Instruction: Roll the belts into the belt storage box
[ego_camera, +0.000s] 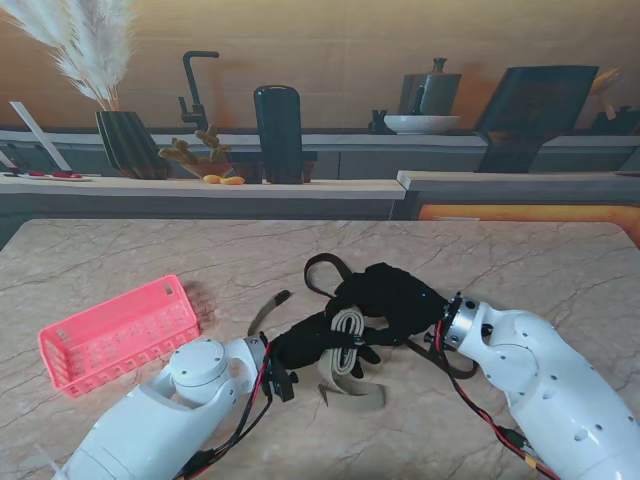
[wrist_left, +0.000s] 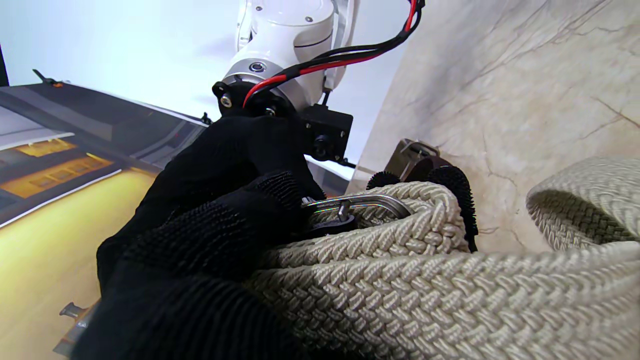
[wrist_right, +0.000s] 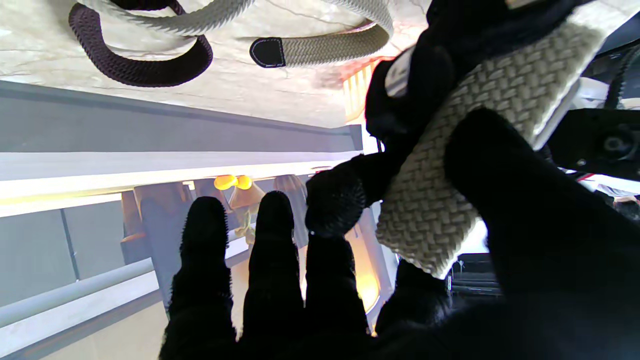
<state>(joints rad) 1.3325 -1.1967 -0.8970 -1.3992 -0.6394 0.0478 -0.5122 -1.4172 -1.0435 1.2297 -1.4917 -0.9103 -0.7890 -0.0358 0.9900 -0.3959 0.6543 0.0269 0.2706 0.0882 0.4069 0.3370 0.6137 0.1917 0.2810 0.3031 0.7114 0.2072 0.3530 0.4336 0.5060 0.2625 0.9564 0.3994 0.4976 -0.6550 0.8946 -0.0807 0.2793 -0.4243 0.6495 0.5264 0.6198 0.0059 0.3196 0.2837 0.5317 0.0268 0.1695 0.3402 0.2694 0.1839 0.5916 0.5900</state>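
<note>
Both hands grip beige belt (ego_camera: 347, 338); pink basket (ego_camera: 118, 335) holds nothing.

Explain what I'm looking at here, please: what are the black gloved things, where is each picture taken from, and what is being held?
This is a robot with two white arms, each ending in a black-gloved five-finger hand. The wide picture looks down from a stand above its shoulders. The other two come from cameras on the wrists, looking along the fingers, and show the table sideways from the left wrist and upside down from the right.

On the marble table lie a pink basket on the left and a dark belt, farther from me. Both the left hand and the right hand grip a cream woven belt, partly coiled; its metal buckle shows between them. The loose tail trails on the table.
</note>
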